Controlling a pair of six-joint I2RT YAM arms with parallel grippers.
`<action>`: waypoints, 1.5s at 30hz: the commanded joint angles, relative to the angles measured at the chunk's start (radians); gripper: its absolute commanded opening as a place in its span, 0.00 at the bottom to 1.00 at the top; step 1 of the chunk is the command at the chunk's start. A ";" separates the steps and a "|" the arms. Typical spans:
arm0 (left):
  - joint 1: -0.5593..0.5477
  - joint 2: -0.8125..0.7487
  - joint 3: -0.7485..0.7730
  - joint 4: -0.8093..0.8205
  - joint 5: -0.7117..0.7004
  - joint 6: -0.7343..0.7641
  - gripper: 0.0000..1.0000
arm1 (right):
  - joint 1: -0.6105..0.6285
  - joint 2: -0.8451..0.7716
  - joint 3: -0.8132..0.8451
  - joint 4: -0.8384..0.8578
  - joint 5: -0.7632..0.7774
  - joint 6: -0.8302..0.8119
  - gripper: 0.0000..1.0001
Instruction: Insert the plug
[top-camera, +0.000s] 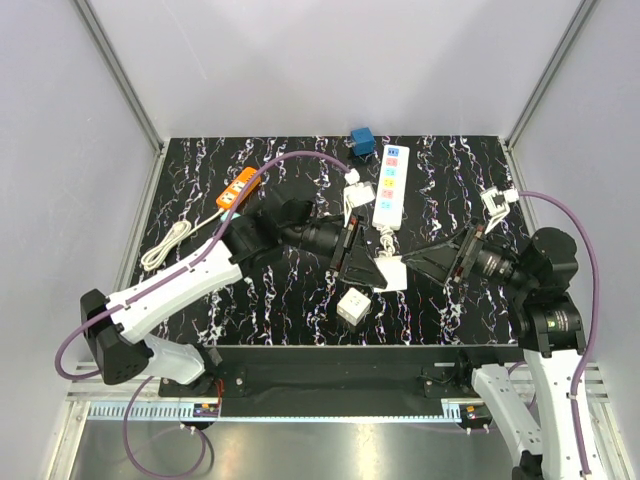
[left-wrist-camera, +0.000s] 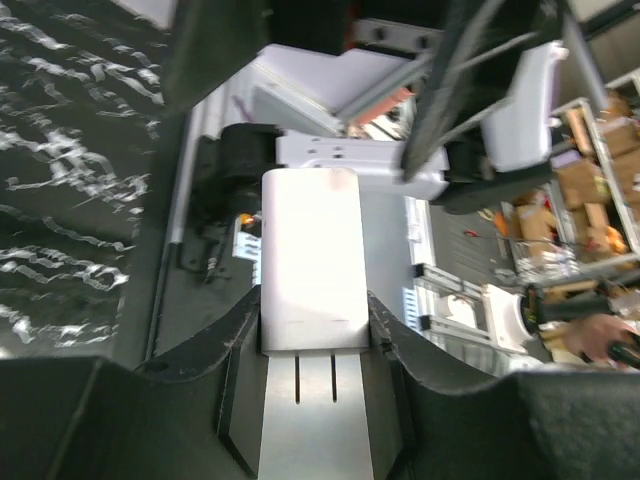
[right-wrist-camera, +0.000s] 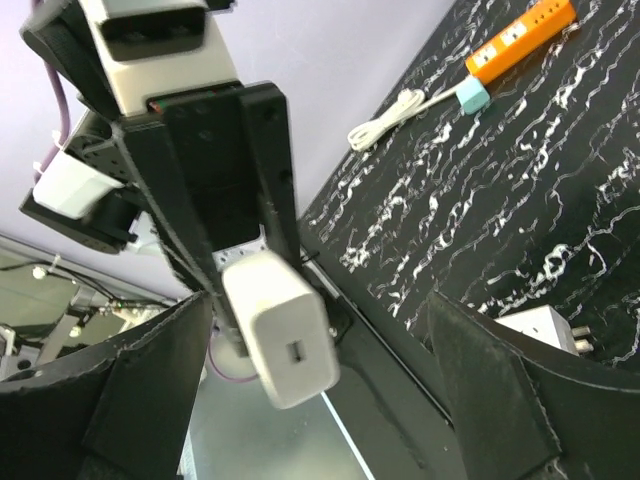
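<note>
From above, the left claw (top-camera: 368, 258) grips the white plug (top-camera: 391, 273) over the counter (top-camera: 280, 300), just off the near end of the white power strip (top-camera: 390, 187). The right claw (top-camera: 425, 262) faces the plug from close by.

The left wrist view shows both fingers (left-wrist-camera: 240, 330) clamped on the plug's (left-wrist-camera: 313, 260) sides.

In the right wrist view, the right claw (right-wrist-camera: 320, 320) is spread wide and holds nothing. The plug (right-wrist-camera: 285, 335) is ahead of it, and an orange strip (right-wrist-camera: 520, 35) lies far off.

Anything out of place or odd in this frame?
Nothing looks damaged or spilled. One oddity: the white charger is clamped in the left gripper in mid-air, short of the white power strip, with the right gripper open close by. A second white adapter lies loose near the table front edge.
</note>
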 joint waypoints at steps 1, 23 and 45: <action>0.020 -0.003 0.001 0.175 0.130 -0.095 0.00 | 0.003 0.045 0.045 -0.051 -0.037 -0.065 0.94; 0.139 0.118 -0.010 0.506 0.233 -0.324 0.00 | 0.013 0.076 -0.107 0.391 -0.195 0.196 0.80; 0.139 0.159 -0.093 0.781 0.317 -0.482 0.00 | 0.012 0.085 -0.193 0.640 -0.210 0.365 0.52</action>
